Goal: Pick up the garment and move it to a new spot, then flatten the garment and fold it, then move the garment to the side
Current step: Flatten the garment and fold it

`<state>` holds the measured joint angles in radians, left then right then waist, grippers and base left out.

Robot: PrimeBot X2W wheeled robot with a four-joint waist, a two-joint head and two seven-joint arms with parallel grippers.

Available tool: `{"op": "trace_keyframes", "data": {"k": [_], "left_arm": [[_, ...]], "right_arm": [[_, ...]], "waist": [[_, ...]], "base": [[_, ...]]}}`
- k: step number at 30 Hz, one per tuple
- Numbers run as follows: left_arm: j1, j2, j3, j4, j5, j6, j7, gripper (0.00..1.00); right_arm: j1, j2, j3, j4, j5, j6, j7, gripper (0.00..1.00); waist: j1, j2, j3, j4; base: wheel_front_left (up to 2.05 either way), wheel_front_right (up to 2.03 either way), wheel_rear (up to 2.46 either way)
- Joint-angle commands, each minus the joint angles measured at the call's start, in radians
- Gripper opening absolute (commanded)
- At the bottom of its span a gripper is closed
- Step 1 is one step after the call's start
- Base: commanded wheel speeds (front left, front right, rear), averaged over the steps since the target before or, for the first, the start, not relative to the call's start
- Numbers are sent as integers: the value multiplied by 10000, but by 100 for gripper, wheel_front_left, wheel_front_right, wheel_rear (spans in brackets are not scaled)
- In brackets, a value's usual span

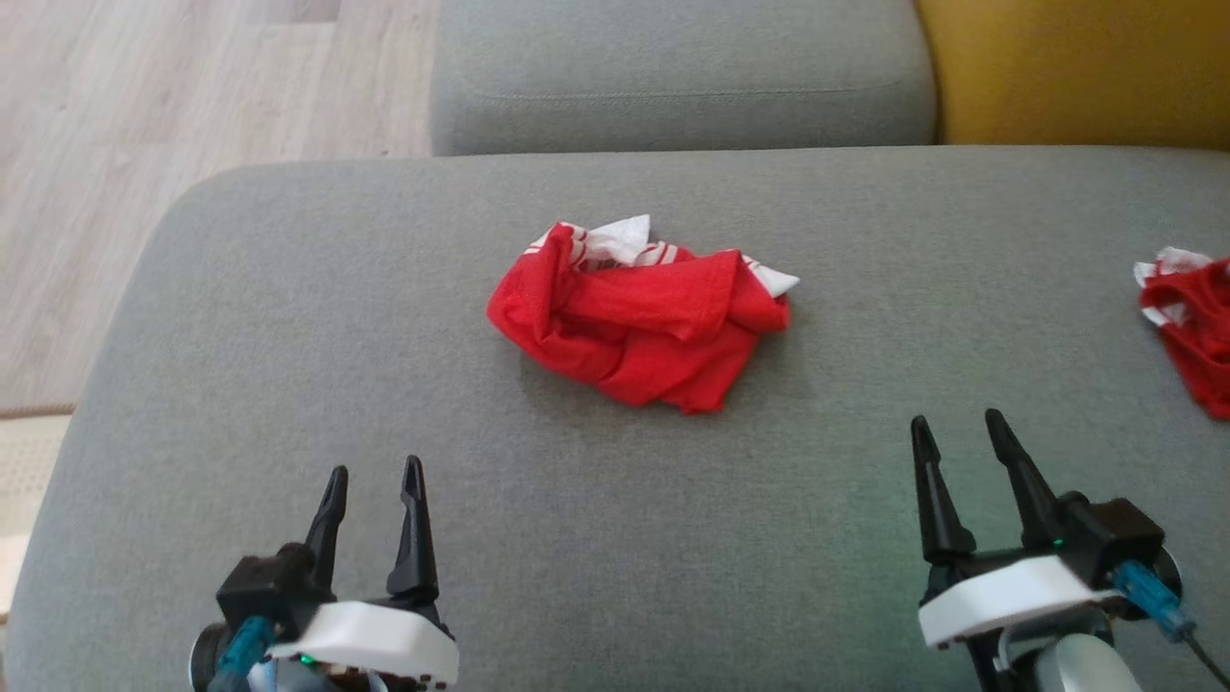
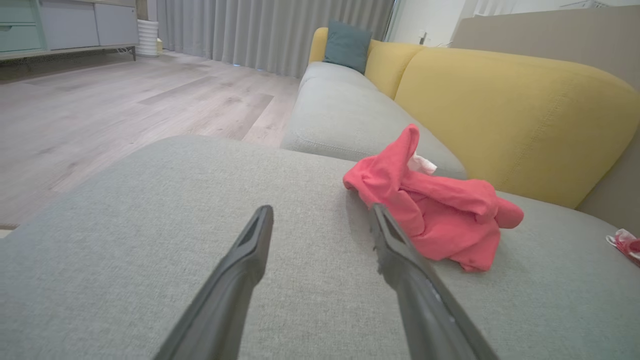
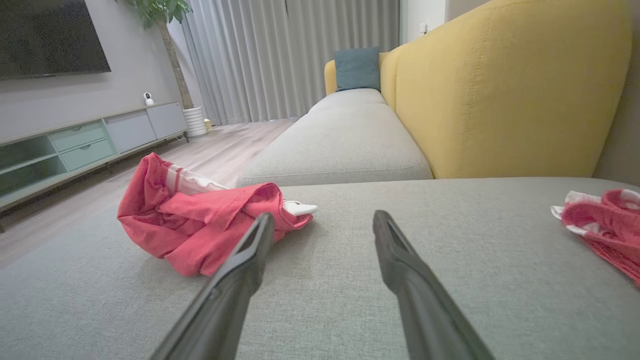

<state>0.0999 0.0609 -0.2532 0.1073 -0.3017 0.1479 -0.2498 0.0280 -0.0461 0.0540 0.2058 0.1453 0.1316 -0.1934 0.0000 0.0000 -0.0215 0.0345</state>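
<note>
Nearest, by the front edge of the grey seat cushion (image 1: 288,404), both grippers are empty. The left gripper (image 1: 376,468) at the near left and the right gripper (image 1: 957,418) at the near right each have their two dark fingers spread apart, pointing toward the far side and well short of any cloth. Further in, about the middle of the cushion, lies the red garment (image 1: 644,327), a crumpled heap with white, red-striped parts showing along its far edge. It is bunched on itself, neither spread flat nor folded, and no finger touches it. At the right edge of the cushion, well apart from the garment, lies a second red-and-white cloth (image 1: 1187,322), also rumpled and partly cut off by the frame. By my judgement the task is at its very start: the pick-up is not yet begun, and moving, flattening, folding and setting aside are all left to do. Beyond come a second grey seat cushion (image 1: 673,86), the yellow backrest (image 1: 1076,67) at the far right and the pale wood floor (image 1: 144,144) at the far left. No brand, label or writing can be read anywhere. The stripes on the garment are plain pattern, and if it bears a tag, the folds hide it.
</note>
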Motion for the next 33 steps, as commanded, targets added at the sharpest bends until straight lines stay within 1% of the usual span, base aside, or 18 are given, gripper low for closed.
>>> {"op": "trace_keyframes", "data": {"k": [1,6,10,11,18,22,26,29,30,32,33], "left_arm": [[-363,-37,250,-275,96,-42,-120,100],[-472,-54,193,-378,176,-40,-120,100],[-647,-68,143,-557,240,-40,-120,100],[-647,-68,143,-557,240,-40,-120,100],[-1053,-91,-46,-730,277,-53,-120,100],[-1168,-99,-90,-750,204,3,-120,100],[-1246,-103,-57,-818,114,77,-120,100],[-1282,-104,-79,-864,59,123,-120,100],[-1283,-104,-77,-874,49,143,-120,100],[-1270,-105,-56,-895,40,184,-120,100],[-1260,-105,-45,-902,42,206,-120,100]], "right_arm": [[-711,-41,308,-226,-90,-9,35,100],[-1471,-41,663,151,-102,-9,204,100],[-2339,-41,942,802,50,-9,377,100],[-2339,-41,942,802,50,-9,377,100],[-4006,-41,1148,2602,557,-9,777,100],[-4697,-41,1089,3691,577,-9,735,100],[-5255,-41,965,4604,457,-9,618,100],[-5593,-41,993,5034,447,-9,349,100],[-5681,-41,1031,5114,475,-9,222,87],[-5812,-41,1122,5194,521,-9,-8,48],[-5851,-41,1185,5205,522,-9,-96,44]], "waist": [[0,0,112,200],[0,0,500,665],[0,0,975,1121],[0,0,975,1121],[0,0,1862,2025],[0,0,2141,2466],[0,0,2337,2724],[0,0,2405,2796],[0,0,2412,2794],[0,0,2407,2744],[0,0,2391,2696]], "base": [[0,0,0],[0,0,0],[0,0,0],[0,0,0],[0,0,0],[0,0,0],[0,0,0],[0,0,0],[0,0,0],[0,0,0],[0,0,0]]}}
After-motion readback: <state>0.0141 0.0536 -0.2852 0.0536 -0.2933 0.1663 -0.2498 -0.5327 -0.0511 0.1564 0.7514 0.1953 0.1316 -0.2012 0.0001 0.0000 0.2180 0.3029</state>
